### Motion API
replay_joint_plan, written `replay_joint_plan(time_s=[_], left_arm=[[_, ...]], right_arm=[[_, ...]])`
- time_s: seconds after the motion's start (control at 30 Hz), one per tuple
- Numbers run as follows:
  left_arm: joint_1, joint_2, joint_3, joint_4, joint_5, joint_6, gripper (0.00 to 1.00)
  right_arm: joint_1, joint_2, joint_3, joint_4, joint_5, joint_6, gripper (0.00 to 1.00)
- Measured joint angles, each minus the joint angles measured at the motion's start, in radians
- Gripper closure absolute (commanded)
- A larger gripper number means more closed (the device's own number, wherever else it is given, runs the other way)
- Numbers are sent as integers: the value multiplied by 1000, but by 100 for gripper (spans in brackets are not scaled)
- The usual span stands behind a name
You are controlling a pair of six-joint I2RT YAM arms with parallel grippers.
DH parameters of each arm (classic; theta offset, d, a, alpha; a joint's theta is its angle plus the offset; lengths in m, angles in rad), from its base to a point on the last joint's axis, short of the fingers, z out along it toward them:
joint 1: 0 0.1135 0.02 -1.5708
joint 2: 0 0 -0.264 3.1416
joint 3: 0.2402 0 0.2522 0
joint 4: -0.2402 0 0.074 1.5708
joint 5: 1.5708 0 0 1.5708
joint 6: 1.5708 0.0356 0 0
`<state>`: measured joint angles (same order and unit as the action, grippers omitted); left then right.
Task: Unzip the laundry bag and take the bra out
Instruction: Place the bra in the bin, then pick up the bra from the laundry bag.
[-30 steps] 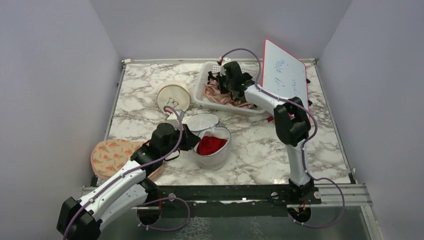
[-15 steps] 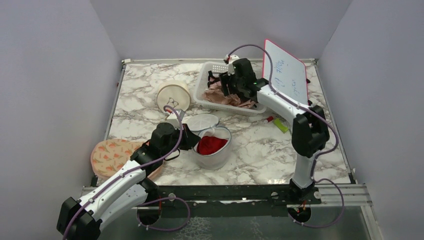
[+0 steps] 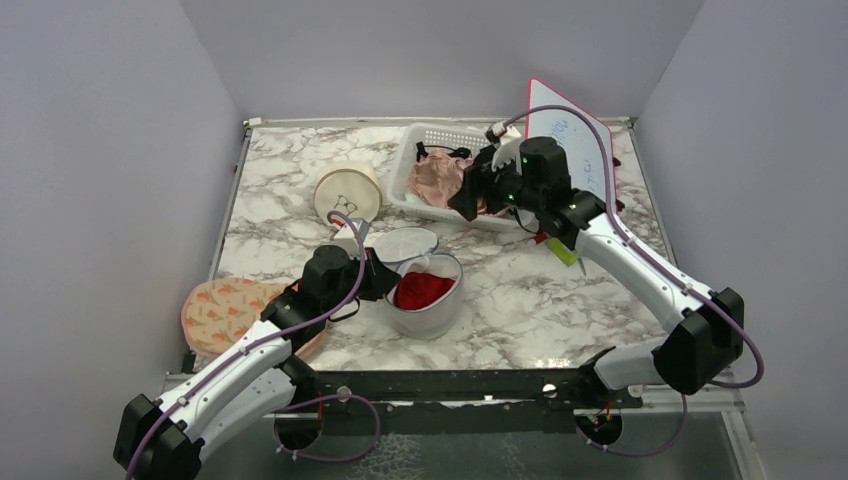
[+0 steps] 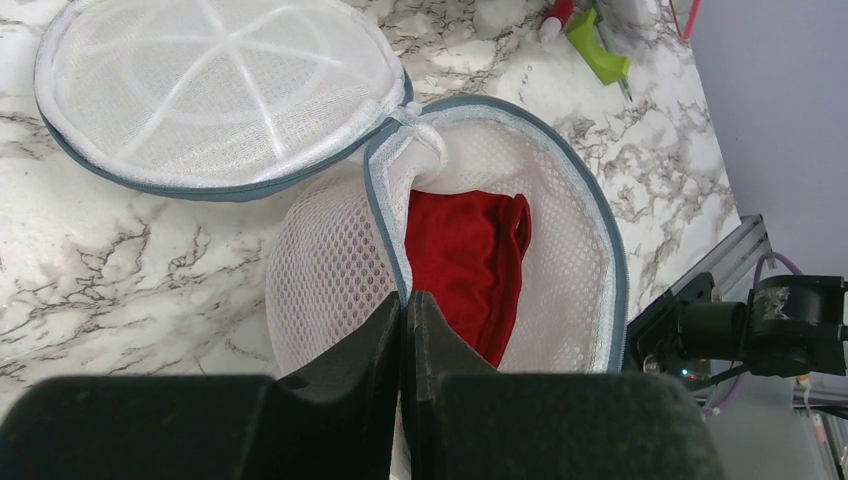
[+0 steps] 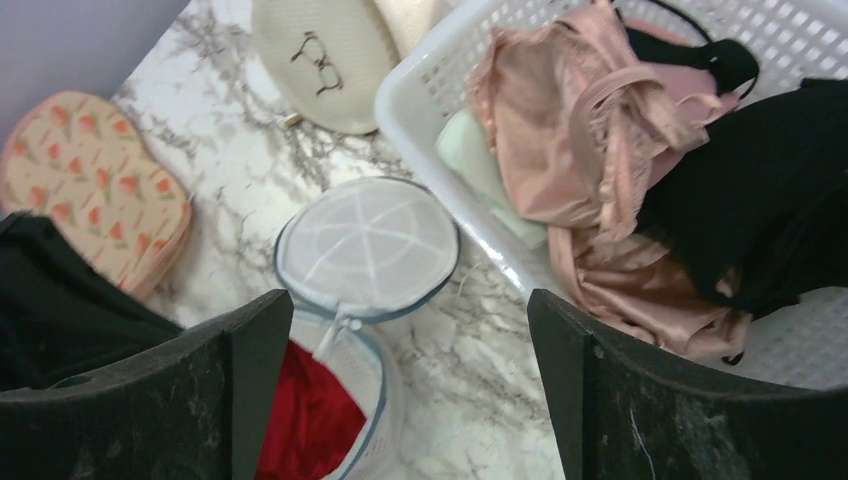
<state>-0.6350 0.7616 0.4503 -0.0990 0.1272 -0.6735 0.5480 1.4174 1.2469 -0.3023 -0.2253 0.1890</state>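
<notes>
The laundry bag (image 3: 430, 318) stands unzipped at mid-table, its round mesh lid (image 3: 405, 243) flipped back flat on the marble. Red folded fabric (image 3: 422, 290), the bra, lies inside. My left gripper (image 3: 383, 280) is shut on the bag's grey-blue zip rim (image 4: 385, 230), at the left side of the opening next to the red fabric (image 4: 465, 260). My right gripper (image 3: 468, 195) hangs open and empty above the basket's near edge. In its wrist view the right gripper (image 5: 405, 300) looks down on the lid (image 5: 365, 250) and bag (image 5: 380, 400).
A white basket (image 3: 437, 131) at the back holds pink satin garments (image 5: 560, 130) and black ones (image 5: 770, 200). A cream round case (image 3: 347, 195) sits left of it, and a peach patterned pouch (image 3: 225, 310) at near left. A whiteboard (image 3: 565, 125) leans at back right, with a green object (image 3: 561, 251) below it.
My right gripper opened and drew back out of the basket toward the right, with the arm's elbow swinging down low. The left gripper and the bag stayed still.
</notes>
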Motion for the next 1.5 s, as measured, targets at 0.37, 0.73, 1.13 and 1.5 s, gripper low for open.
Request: replay_joint_plan(time_s=[0.37, 0.73, 1.13, 1.5], left_arm=[[0, 0, 0, -1, 0, 7, 100], [0, 0, 0, -1, 1, 9, 100], [0, -4, 0, 8, 34, 6, 100], [0, 1, -13, 80, 137, 7, 100]], right_arm=[[8, -211, -238, -13, -161, 99, 13], [233, -207, -303, 48, -234, 199, 35], [470, 63, -249, -58, 105, 206, 51], [527, 77, -207, -282, 417, 278, 35]])
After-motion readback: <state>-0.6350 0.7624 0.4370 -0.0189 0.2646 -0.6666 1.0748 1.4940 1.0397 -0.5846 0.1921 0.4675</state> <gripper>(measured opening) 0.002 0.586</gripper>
